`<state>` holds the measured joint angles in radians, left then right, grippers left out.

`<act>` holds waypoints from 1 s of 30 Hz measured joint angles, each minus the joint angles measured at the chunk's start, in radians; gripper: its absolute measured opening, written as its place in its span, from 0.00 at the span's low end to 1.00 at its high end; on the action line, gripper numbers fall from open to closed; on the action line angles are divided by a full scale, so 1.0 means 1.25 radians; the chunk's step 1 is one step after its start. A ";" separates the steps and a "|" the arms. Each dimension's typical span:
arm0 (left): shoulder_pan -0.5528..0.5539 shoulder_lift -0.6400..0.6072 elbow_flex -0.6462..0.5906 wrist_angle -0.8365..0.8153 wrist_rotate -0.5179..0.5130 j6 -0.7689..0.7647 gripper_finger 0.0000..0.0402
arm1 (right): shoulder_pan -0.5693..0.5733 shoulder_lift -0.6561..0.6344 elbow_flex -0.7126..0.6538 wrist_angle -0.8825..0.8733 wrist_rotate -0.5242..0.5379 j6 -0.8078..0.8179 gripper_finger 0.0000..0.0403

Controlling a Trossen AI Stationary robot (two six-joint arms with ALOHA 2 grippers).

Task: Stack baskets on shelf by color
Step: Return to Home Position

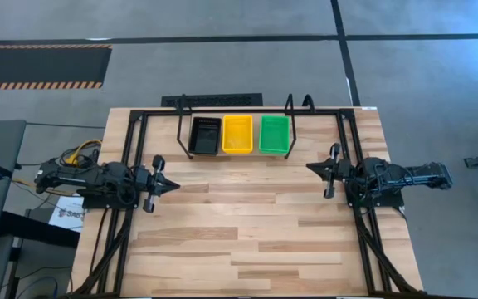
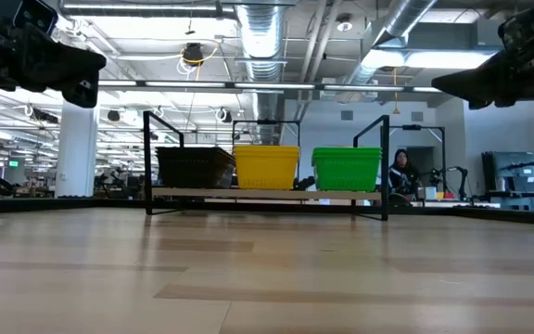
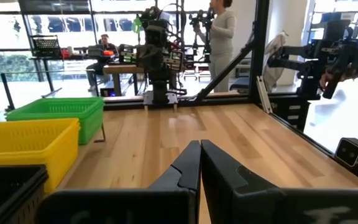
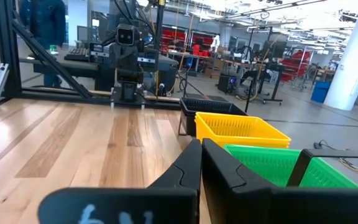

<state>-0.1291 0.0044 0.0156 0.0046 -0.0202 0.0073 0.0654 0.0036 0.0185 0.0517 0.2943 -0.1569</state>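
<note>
High view, shelf: we find the shelf (image 1: 179,124) at the far middle of the table (image 1: 247,241), its tube frame enclosing three piles side by side.
Baskets: the black baskets (image 1: 205,135) stand toward the left arm's side, the yellow baskets (image 1: 237,134) in the middle and the green baskets (image 1: 274,134) toward the right arm's side, each just beside its neighbour.
Hard to make out: from above each pile reads as one rectangle, and in the low view as one block of colour, so we cannot count the layers.
Cut off: in the low view we see only dark parts of both arms at the upper corners. The left wrist view crops the black pile at its edge. In the right wrist view the yellow pile hides most of the black one, and a shelf tube crosses the green one.
Left arm: it lies folded at the table's left edge and points inward. The left gripper (image 1: 173,186) hangs over bare board, well apart from the shelf.
Left gripper state: its fingers (image 3: 185,168) are pressed together with only a thin seam between them, and they hold nothing.
Right arm: it mirrors the left at the right edge. The right gripper (image 1: 311,167) points inward, clear of the shelf.
Right gripper state: its fingers (image 4: 188,165) are likewise pressed together and empty.
Background: a person (image 2: 400,172) shows beyond the shelf, just past the green pile.
</note>
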 joint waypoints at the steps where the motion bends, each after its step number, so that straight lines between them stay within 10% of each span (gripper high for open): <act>1: 0.000 0.000 0.000 -0.001 0.000 -0.004 0.00 | 0.000 0.000 0.000 0.000 0.000 0.000 0.08; 30: 0.000 0.000 0.002 -0.004 -0.002 -0.012 0.00 | 0.000 0.000 0.000 -0.001 0.001 0.000 0.08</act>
<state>-0.1294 0.0044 0.0185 -0.0002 -0.0223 -0.0074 0.0654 0.0033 0.0185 0.0506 0.2951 -0.1566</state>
